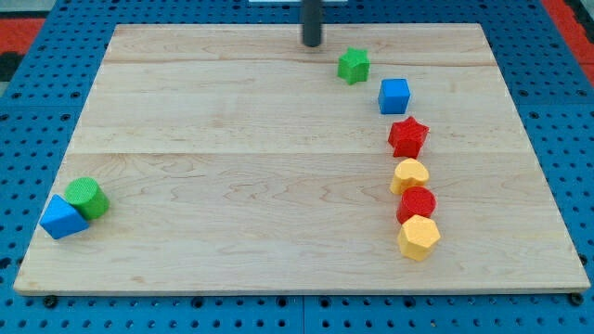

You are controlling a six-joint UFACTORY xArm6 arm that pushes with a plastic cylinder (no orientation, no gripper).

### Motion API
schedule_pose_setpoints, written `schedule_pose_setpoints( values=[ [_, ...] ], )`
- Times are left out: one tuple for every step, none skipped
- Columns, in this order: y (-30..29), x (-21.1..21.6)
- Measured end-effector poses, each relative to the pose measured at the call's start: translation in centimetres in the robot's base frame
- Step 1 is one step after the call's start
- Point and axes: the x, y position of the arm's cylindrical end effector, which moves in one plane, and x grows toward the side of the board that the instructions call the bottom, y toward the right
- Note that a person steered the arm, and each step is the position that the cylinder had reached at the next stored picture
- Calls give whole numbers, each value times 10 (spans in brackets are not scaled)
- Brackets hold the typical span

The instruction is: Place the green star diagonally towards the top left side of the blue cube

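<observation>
The green star (353, 66) lies near the view's top, right of centre. The blue cube (393, 96) sits just below and to the right of it, a small gap between them. My tip (312, 43) is at the view's top, a short way up and to the left of the green star, not touching it.
A red star (407, 137), a yellow heart-like block (409, 174), a red round block (416, 203) and a yellow hexagon (418, 237) run down the right side below the blue cube. A green cylinder (86, 197) and a blue block (62, 218) touch at the bottom left.
</observation>
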Motion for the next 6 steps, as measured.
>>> schedule_pose_setpoints(
  values=[
    [55,8],
    [55,51],
    [-33,53],
    [-40,60],
    [6,97],
    [-63,97]
  ],
)
